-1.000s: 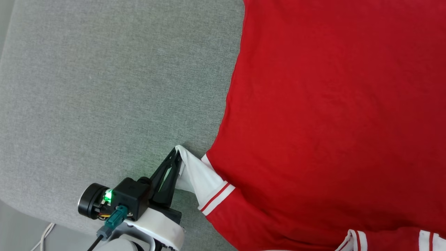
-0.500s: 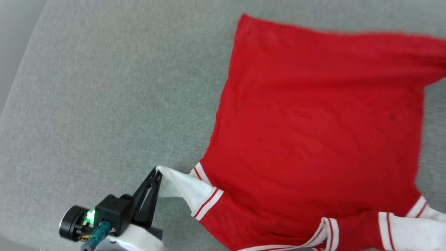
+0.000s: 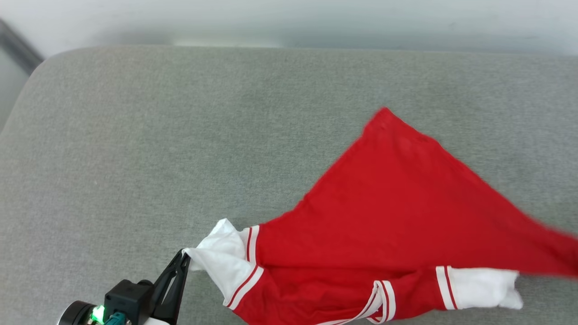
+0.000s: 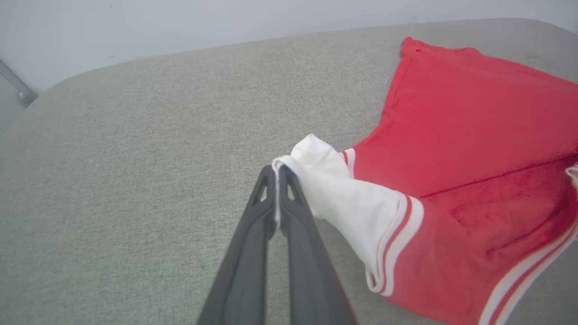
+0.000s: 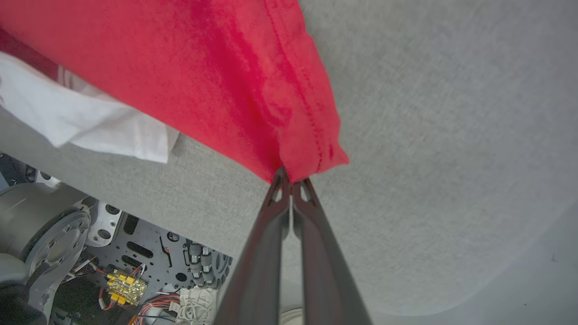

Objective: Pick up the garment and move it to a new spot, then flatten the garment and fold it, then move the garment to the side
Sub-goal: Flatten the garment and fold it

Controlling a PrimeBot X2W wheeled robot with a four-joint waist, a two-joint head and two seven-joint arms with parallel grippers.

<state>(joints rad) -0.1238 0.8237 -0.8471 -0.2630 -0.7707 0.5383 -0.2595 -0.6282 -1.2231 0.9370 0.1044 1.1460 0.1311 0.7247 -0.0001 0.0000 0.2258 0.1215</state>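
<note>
While my left tool [image 4: 276, 169] pinched the tip of a white sleeve [image 4: 347, 198] between closed fingers, my right tool [image 5: 291, 178] was clamped tight on a red hem corner. The garment [image 3: 384, 216] (red, with striped trim at the cuffs) stretched between them, partly lifted over the grey cushion [image 3: 135, 135], its far corner down on the cushion and its other sleeve [image 3: 478, 286] drooping.

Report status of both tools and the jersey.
Left tool shut on white sleeve of garment. Right tool shut on its red hem corner. Garment stretched between them over grey cushion, not flat. No obstacle seen.
</note>
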